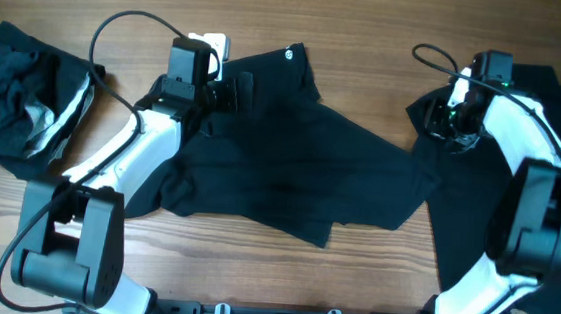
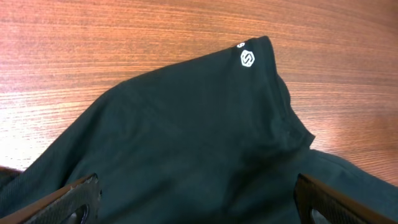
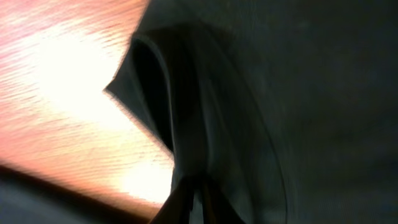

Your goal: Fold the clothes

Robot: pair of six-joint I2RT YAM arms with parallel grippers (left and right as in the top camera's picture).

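Hovering over the black shirt (image 1: 300,169), your left gripper (image 2: 199,198) is spread wide, while your right gripper (image 3: 191,198) pinches a fold of another dark garment (image 3: 311,93).

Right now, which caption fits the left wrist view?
Open left gripper over a black garment with a white logo on the wooden table.
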